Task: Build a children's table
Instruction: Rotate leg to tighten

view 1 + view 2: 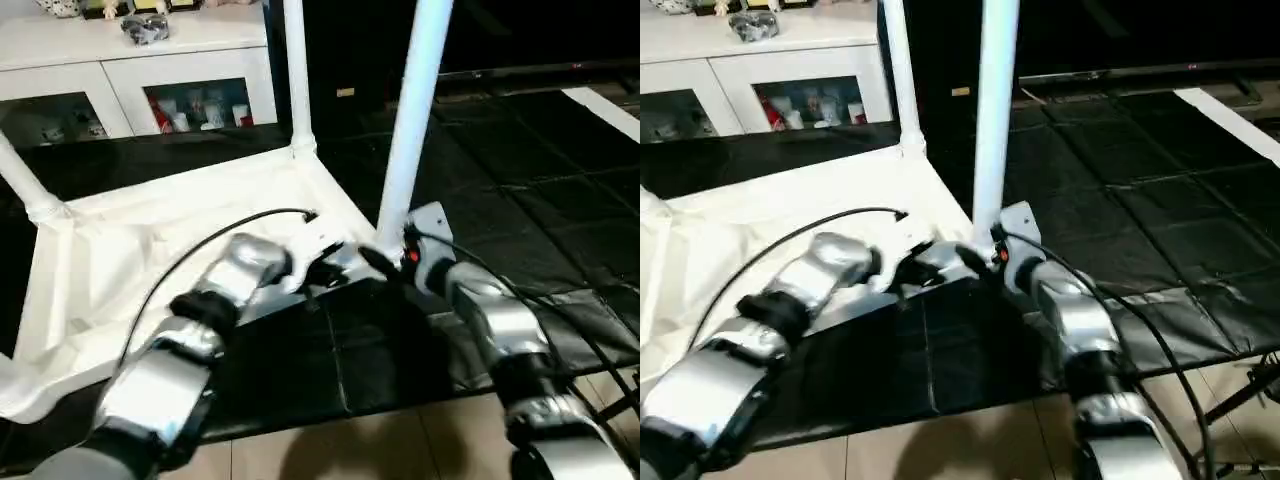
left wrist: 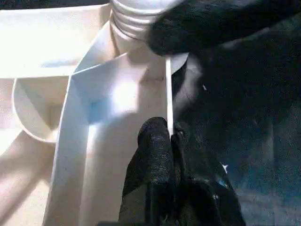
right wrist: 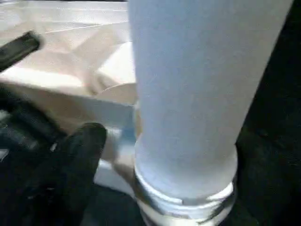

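The white table top point(image 1: 150, 240) lies upside down on the black-covered work table, ribbed side up. A white leg point(image 1: 410, 110) stands upright in its near right corner socket, its threaded base point(image 3: 183, 197) at the socket. My right gripper point(image 1: 385, 255) is shut on the leg just above that base; one black finger point(image 3: 80, 155) shows beside it. My left gripper point(image 2: 169, 134) is shut on the thin rim point(image 2: 168, 94) of the table top close to the same corner. Two more legs point(image 1: 297, 70) point(image 1: 25, 185) stand in the far corners.
A white cabinet with glass doors point(image 1: 130, 70) stands behind the table top. A black point(image 1: 520, 170) cover lies over the work table to the right, and bare tiled floor point(image 1: 380, 440) shows at the near edge. A black cable point(image 1: 200, 250) arcs over my left forearm.
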`<state>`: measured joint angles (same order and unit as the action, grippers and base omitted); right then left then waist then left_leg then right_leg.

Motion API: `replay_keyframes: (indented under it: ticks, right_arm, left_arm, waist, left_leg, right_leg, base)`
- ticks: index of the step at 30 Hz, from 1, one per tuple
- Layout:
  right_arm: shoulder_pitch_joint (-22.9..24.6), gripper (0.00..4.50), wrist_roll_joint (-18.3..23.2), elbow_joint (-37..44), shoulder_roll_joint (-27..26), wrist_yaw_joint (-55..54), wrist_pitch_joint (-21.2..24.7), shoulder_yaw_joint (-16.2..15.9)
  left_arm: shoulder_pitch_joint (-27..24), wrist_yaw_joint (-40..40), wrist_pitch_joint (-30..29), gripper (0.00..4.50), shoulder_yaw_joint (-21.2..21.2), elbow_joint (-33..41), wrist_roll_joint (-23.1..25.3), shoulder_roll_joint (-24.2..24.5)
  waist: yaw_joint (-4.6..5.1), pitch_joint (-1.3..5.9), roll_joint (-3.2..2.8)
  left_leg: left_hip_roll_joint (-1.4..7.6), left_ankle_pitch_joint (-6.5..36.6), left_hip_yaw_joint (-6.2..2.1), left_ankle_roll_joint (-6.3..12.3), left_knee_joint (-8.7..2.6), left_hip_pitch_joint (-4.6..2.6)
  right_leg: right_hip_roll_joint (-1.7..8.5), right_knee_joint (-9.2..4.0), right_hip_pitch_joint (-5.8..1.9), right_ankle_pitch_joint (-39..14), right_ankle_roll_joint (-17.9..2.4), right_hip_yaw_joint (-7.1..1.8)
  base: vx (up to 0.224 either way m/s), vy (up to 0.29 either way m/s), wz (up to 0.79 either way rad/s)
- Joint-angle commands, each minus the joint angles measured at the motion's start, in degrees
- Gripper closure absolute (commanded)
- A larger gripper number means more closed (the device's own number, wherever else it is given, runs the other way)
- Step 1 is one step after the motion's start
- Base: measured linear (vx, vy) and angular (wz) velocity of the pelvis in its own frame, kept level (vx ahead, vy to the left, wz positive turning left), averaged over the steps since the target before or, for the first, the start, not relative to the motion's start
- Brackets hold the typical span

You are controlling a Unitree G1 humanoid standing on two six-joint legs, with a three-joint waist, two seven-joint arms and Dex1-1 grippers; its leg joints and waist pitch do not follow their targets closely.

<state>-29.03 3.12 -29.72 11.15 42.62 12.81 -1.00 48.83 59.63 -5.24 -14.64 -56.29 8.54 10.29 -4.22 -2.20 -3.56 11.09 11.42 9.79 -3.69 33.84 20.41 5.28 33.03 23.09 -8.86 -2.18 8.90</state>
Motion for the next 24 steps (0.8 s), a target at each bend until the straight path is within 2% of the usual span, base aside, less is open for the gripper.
replay_keyframes:
  ticks: [1, 3, 6, 8, 9, 11, 12, 16, 17, 18, 24]
  right_arm:
    - [0.89, 0.08, 2.71, 2.75, 0.81, 9.47, -1.63, -5.40]
    - [1.63, 0.08, 3.61, 3.97, 3.63, 14.12, -2.28, -5.65]
    - [2.14, 0.08, 4.89, 5.20, 5.95, 18.58, -1.53, -5.72]
    - [2.62, 0.08, 6.15, 6.49, 8.14, 23.48, -0.36, -5.93]
    - [2.78, 0.08, 6.62, 6.98, 10.21, 27.88, -0.04, -6.68]
    - [2.84, 0.08, 6.73, 7.13, 10.83, 29.23, -0.08, -6.99]
    - [2.73, 0.08, 6.50, 6.95, 12.19, 32.14, -1.02, -8.14]
    - [1.88, 0.08, 7.21, 5.87, 13.79, 36.05, -1.74, -9.38]
    - [1.66, 0.25, 7.19, 5.57, 13.87, 36.30, -1.65, -9.44]
    - [1.29, 0.35, 7.12, 5.15, 13.85, 36.45, -1.57, -9.52]
    - [0.59, 0.80, 7.20, 4.51, 13.86, 37.45, -1.30, -10.12]
  left_arm:
    - [-0.60, 6.27, 3.47, 4.50, -1.95, 3.96, -1.09, 0.56]
    - [-1.41, 10.38, 5.56, 4.50, -2.79, 4.64, -1.19, 2.31]
    - [-1.91, 13.63, 7.43, 4.50, -3.68, 4.97, -1.02, 3.78]
    - [-2.17, 16.17, 8.35, 4.50, -4.08, 5.02, -1.02, 4.88]
    - [-2.34, 18.76, 9.84, 4.50, -4.66, 4.97, -0.87, 5.88]
    - [-2.43, 19.70, 10.34, 4.50, -4.92, 5.01, -0.82, 6.23]
    - [-2.73, 21.62, 11.77, 4.50, -5.69, 5.23, -0.59, 6.89]
    - [-3.17, 24.86, 13.19, 4.50, -6.54, 6.17, -1.24, 7.63]
    - [-3.16, 25.14, 13.25, 4.50, -6.66, 6.23, -1.25, 7.69]
    - [-3.24, 25.63, 13.41, 4.50, -6.81, 6.36, -1.21, 7.81]
    - [-3.68, 26.79, 14.10, 4.50, -7.11, 6.87, -1.17, 8.02]
  waist:
    - [-0.63, 3.88, 0.56]
    - [-1.22, 3.91, 0.61]
    - [-1.88, 3.93, 0.55]
    - [-2.60, 3.99, 0.39]
    - [-2.73, 4.01, 0.50]
    - [-3.10, 4.03, 0.52]
    - [-3.23, 4.04, 0.60]
    - [-3.84, 4.04, 0.62]
    - [-3.89, 4.05, 0.61]
    - [-3.92, 4.04, 0.86]
    - [-4.06, 4.02, 0.81]
  left_leg:
    - [2.11, 7.47, -0.68, 7.24, -3.22, 0.27]
    - [2.29, 7.83, -0.53, 7.56, -3.16, 0.15]
    - [2.41, 8.15, -0.50, 7.04, -3.22, -0.02]
    - [2.70, 8.24, -0.54, 6.67, -3.22, -0.48]
    - [2.72, 8.42, -0.56, 6.78, -3.26, -0.37]
    - [2.76, 8.25, -0.62, 6.69, -3.27, -0.20]
    - [2.70, 8.30, -0.63, 6.49, -3.25, -0.10]
    - [2.64, 7.99, -0.57, 6.04, -3.25, -0.16]
    - [2.69, 8.00, -0.58, 5.98, -3.26, -0.18]
    - [2.69, 7.94, -0.55, 5.89, -3.27, -0.16]
    - [2.67, 7.63, -0.62, 5.46, -3.30, -0.12]
  right_leg:
    - [4.20, -4.23, -4.20, -15.65, -7.75, -3.40]
    - [4.13, -4.12, -3.97, -15.04, -8.13, -3.54]
    - [4.21, -4.04, -3.85, -15.50, -8.29, -3.68]
    - [4.25, -3.83, -3.51, -14.72, -8.66, -3.85]
    - [4.16, -3.71, -3.69, -13.81, -9.18, -3.87]
    - [4.26, -3.51, -3.76, -13.17, -9.31, -3.91]
    - [4.33, -3.48, -3.81, -13.35, -9.14, -3.91]
    - [4.38, -3.61, -3.75, -14.61, -8.69, -3.93]
    - [4.38, -3.62, -3.72, -14.65, -8.63, -3.96]
    - [4.37, -3.67, -3.72, -14.84, -8.57, -3.94]
    - [4.44, -3.73, -3.71, -16.23, -7.88, -3.88]
  base:
    - [0.000, 0.000, 0.00]
    - [0.000, 0.000, 0.00]
    - [0.000, 0.000, 0.00]
    - [0.000, 0.000, 0.00]
    - [0.000, 0.000, 0.00]
    - [0.000, 0.000, 0.00]
    - [0.000, 0.000, 0.00]
    - [0.000, 0.000, 0.00]
    - [0.000, 0.000, 0.00]
    - [0.000, 0.000, 0.00]
    - [0.000, 0.000, 0.00]
